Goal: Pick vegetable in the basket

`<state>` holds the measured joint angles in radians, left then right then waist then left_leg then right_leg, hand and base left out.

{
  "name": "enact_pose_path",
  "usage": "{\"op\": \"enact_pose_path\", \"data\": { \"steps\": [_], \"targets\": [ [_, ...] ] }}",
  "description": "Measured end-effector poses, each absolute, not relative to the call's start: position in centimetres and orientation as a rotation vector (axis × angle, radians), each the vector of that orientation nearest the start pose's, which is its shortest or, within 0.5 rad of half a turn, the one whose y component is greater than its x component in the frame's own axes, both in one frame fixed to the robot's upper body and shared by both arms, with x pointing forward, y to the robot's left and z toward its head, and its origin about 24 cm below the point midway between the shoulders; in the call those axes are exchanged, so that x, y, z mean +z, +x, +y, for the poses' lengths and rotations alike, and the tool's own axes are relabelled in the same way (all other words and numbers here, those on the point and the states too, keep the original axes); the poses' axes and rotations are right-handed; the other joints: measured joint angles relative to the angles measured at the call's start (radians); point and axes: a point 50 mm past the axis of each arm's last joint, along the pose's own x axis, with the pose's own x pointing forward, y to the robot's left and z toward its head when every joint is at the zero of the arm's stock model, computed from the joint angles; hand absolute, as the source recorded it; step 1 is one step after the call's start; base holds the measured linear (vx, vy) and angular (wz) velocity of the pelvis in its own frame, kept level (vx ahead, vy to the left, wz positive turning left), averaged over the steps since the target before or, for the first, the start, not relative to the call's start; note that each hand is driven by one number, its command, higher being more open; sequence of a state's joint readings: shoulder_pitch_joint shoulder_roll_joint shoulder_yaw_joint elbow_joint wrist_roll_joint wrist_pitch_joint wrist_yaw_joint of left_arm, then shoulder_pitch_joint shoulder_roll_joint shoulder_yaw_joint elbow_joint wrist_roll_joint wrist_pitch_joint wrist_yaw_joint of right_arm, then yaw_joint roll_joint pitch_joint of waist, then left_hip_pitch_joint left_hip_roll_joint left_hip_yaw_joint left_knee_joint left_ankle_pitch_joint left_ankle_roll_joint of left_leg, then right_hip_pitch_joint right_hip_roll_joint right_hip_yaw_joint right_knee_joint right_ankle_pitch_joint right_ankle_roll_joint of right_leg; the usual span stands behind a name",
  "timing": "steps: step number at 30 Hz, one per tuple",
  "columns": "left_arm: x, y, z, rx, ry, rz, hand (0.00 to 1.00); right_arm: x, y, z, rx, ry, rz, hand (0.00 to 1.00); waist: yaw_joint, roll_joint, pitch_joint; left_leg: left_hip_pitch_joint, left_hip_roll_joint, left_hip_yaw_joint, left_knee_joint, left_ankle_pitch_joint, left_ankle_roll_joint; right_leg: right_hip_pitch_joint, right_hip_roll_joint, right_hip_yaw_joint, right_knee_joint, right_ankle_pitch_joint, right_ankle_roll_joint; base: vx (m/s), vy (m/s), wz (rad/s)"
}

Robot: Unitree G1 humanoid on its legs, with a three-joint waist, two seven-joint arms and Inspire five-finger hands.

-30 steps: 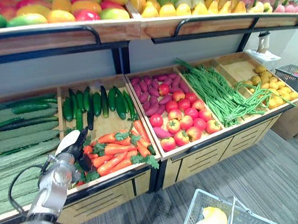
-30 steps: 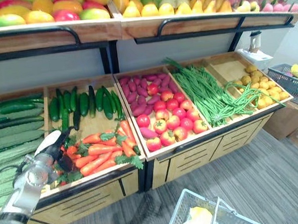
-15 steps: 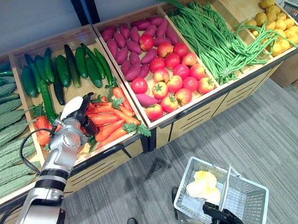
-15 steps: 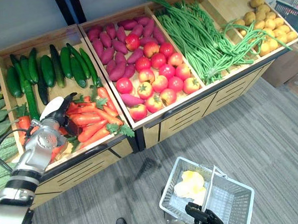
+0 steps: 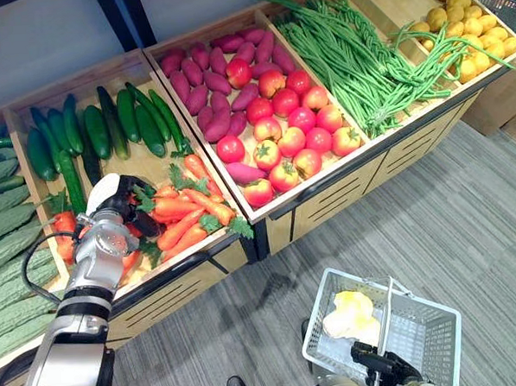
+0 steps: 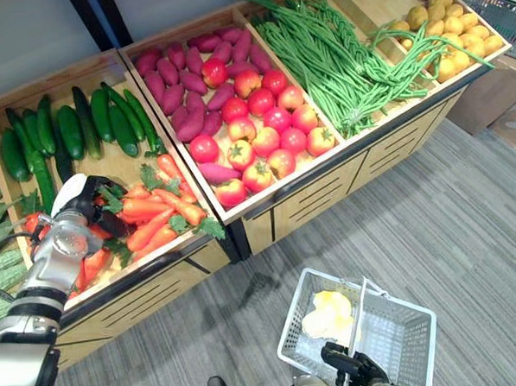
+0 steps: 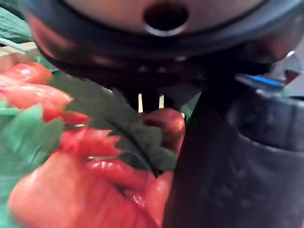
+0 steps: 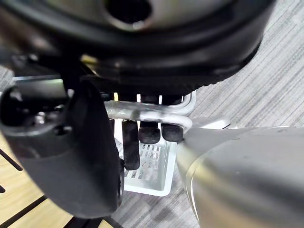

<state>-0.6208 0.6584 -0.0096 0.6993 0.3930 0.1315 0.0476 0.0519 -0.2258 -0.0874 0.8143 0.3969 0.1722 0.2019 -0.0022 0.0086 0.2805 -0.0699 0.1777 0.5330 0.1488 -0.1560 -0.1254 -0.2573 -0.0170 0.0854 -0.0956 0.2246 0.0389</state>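
The left hand (image 5: 124, 200) is down in the carrots (image 5: 186, 223), at the near end of a wooden bin (image 5: 166, 163) on the produce stand. Its fingers are buried among the orange roots and their green leaves. The left wrist view shows carrots and a leaf pressed close against the hand, but I cannot tell whether it grips one.

Dark green cucumbers (image 5: 107, 127) lie in the same bin just behind the carrots, and ridged pale green gourds (image 5: 4, 228) fill the next bin to the left. To the right, a divider separates the carrots from purple sweet potatoes (image 5: 205, 83) and red tomatoes (image 5: 289, 131). Further right are long green beans (image 5: 355, 58) and small yellow produce (image 5: 461, 18).

The wire basket (image 5: 421, 340) hangs over the grey floor (image 5: 466, 199), well apart from the carrots, with a yellow item (image 5: 351, 313) inside. The right hand (image 5: 379, 364) carries it, fingers (image 8: 149, 133) curled round the metal handle (image 8: 142, 113).
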Motion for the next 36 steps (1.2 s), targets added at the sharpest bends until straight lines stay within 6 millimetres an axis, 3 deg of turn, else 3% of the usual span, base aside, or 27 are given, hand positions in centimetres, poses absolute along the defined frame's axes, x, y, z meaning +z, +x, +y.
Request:
{"op": "enact_pose_path", "data": {
  "steps": [3,10,12,15,20,26,33,36],
  "targets": [
    [11.2,34.1,32.2,0.341,0.934,0.240,0.00,-12.9,14.5,-23.1,-0.143,0.326,0.937,0.00,-0.020,0.002,-0.001,0.019,-0.014,-0.005,-0.026,0.016,0.000,0.009,-0.010,-0.008,0.000,-0.001,0.002,-0.02,-0.002,0.09],
    [10.7,33.4,32.2,0.341,0.944,0.227,0.00,-13.2,14.0,-23.0,-0.150,0.342,0.963,0.00,-0.032,0.005,-0.007,0.065,-0.027,-0.021,-0.074,0.052,-0.004,0.049,-0.018,-0.040,0.000,-0.005,0.006,-0.01,-0.002,0.13],
    [11.1,33.1,31.8,0.331,0.959,0.190,0.00,-13.3,13.9,-23.0,-0.153,0.346,0.972,0.00,-0.029,0.008,-0.008,0.084,-0.027,-0.025,-0.085,0.060,-0.004,0.067,-0.017,-0.052,0.000,-0.006,0.006,-0.04,-0.010,0.13],
    [12.3,32.7,31.2,0.315,0.985,0.116,0.00,-13.7,13.0,-23.0,-0.170,0.361,1.005,0.00,-0.013,0.018,-0.055,0.091,-0.028,-0.030,-0.103,0.071,-0.004,0.071,-0.015,-0.058,0.000,-0.007,0.004,-0.03,-0.012,0.07],
    [15.9,32.6,29.0,0.291,0.984,-0.075,0.00,-14.5,10.4,-23.0,-0.223,0.384,1.067,0.00,0.004,0.037,-0.133,0.130,-0.028,-0.054,-0.129,0.075,-0.002,0.123,-0.014,-0.074,0.000,-0.032,-0.007,-0.05,-0.010,0.15],
    [18.5,32.2,26.9,0.259,0.938,-0.228,0.00,-15.1,8.2,-22.9,-0.287,0.435,1.107,0.00,0.004,0.026,-0.193,0.156,-0.030,-0.057,-0.141,0.076,0.000,0.147,-0.014,-0.078,-0.001,-0.034,-0.007,-0.04,-0.002,0.03],
    [19.6,31.5,27.0,0.241,0.690,-0.287,0.00,-15.6,6.3,-22.9,-0.355,0.489,1.144,0.00,0.002,0.007,-0.217,0.178,-0.033,-0.061,-0.150,0.077,0.003,0.169,-0.016,-0.083,-0.002,-0.034,-0.007,0.00,0.000,0.00],
    [19.2,30.7,27.3,0.221,0.500,-0.292,0.00,-15.8,5.6,-22.8,-0.372,0.503,1.157,0.00,0.003,0.004,-0.236,0.180,-0.034,-0.072,-0.153,0.079,0.005,0.174,-0.017,-0.088,-0.002,-0.034,-0.007,-0.01,-0.001,0.06]
  ]
}}
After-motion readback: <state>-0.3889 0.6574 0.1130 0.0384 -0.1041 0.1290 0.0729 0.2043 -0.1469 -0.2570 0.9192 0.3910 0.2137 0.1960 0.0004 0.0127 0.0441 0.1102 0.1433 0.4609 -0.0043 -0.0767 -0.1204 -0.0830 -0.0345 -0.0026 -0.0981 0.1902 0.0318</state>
